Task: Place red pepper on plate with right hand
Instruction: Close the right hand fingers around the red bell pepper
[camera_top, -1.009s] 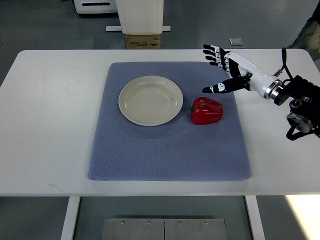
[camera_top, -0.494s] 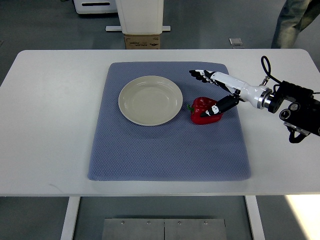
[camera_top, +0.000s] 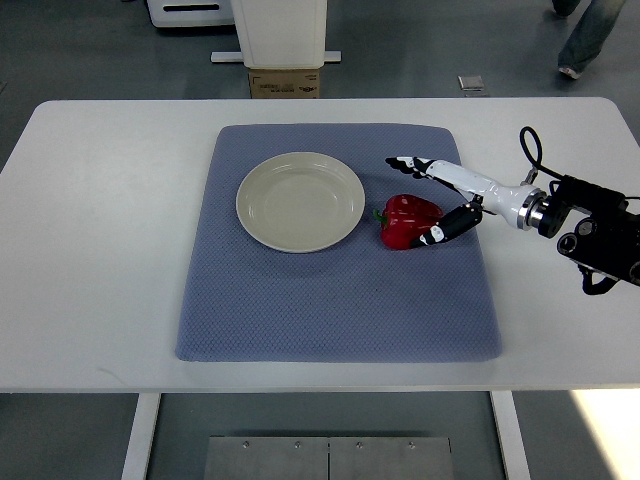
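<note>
- Blue mat (camera_top: 330, 310) lay nearest on the white table (camera_top: 100, 250), one of each; everything the task needed sat on the mat's far half.
- One red pepper (camera_top: 408, 221) lay on its side on the mat, stem toward the plate (camera_top: 300, 200), just beside the plate's right rim but apart from it; not yet on the plate.
- One plate, cream, empty, left of the pepper.
- One robot hand in view, the right hand (camera_top: 432, 200), its arm coming in from the right edge. Left arm not in view.
- Right hand was spread around the pepper: thumb low against the pepper's near right side, the other fingers (camera_top: 405, 162) stretched out flat beyond its far side, apparently apart from it. Not closed on it.
- Judgement: step in hand was the grasp. To do it well the fingers should curl down over the pepper's far side to meet the thumb before any lift; the pepper is rounded and glossy, likely to roll or squirt toward the plate if pinched off-centre.
- After that, a short carry left and a low release at the plate's middle would do.
- Far side: one cardboard box (camera_top: 286, 83) and one white pedestal (camera_top: 280, 30) on the floor; a person's legs (camera_top: 590, 35) at top right.
</note>
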